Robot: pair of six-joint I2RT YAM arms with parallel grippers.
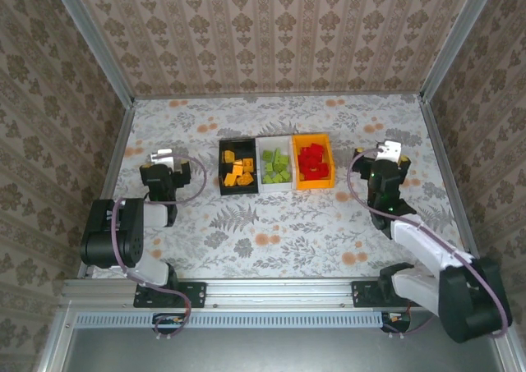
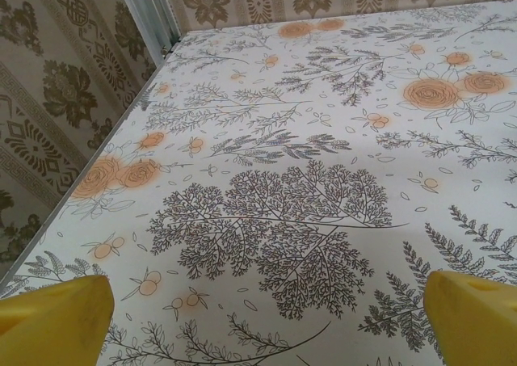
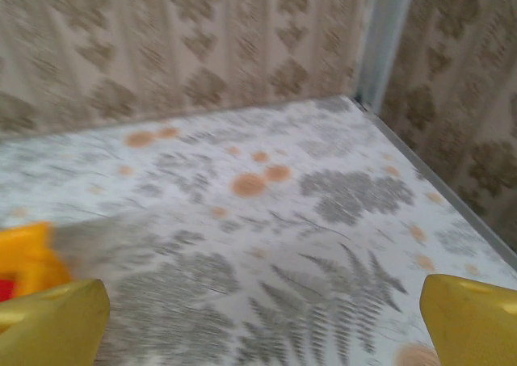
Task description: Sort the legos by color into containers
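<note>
The legos [image 1: 277,167] are sitting sorted: yellow in the black bin [image 1: 221,168], green in the white bin [image 1: 260,172], red in the orange bin [image 1: 313,186]. The left gripper [image 1: 164,162] and right gripper [image 1: 386,155] are flanking them, fingers apart and empty, likely because nothing is awaiting pickup.

One black bin [image 1: 249,147], one white bin [image 1: 284,142] and one orange bin [image 1: 314,185] are being counted on the desk, three in all. Three colours are being held, one per bin: orange-yellow legos [image 1: 238,173], green legos [image 1: 276,167], red legos [image 1: 312,162]. Single pieces are too small to be numbered.
</note>
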